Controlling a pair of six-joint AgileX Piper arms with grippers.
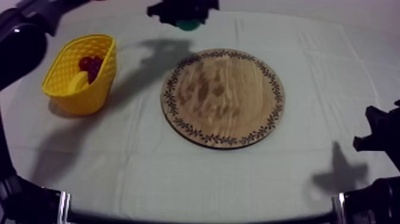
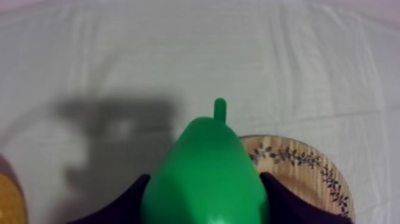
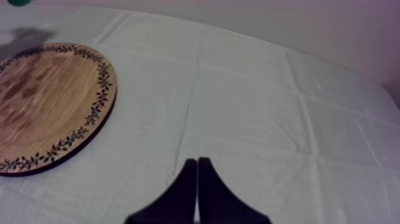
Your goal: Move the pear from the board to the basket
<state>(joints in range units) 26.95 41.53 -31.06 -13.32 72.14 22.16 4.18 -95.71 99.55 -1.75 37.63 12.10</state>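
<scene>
My left gripper (image 1: 186, 18) hangs high over the cloth behind the round wooden board (image 1: 223, 97), shut on the green pear (image 1: 188, 25). From the left wrist the pear (image 2: 205, 176) sits stem-up between the two black fingers (image 2: 125, 202), above the cloth with the board's rim (image 2: 297, 164) beside it. The yellow basket (image 1: 66, 89) stands at the table's left, holding a banana (image 1: 77, 82) and small red fruit (image 1: 90, 64). My right gripper (image 3: 197, 179) is shut on nothing, its fingers together as a wedge over bare cloth beside the board (image 3: 47, 101); it rests at the right edge (image 1: 378, 134).
The board carries nothing on its face. The left arm's shadow (image 1: 156, 56) falls on the cloth between basket and board. Open cloth lies in front of the board and to its right.
</scene>
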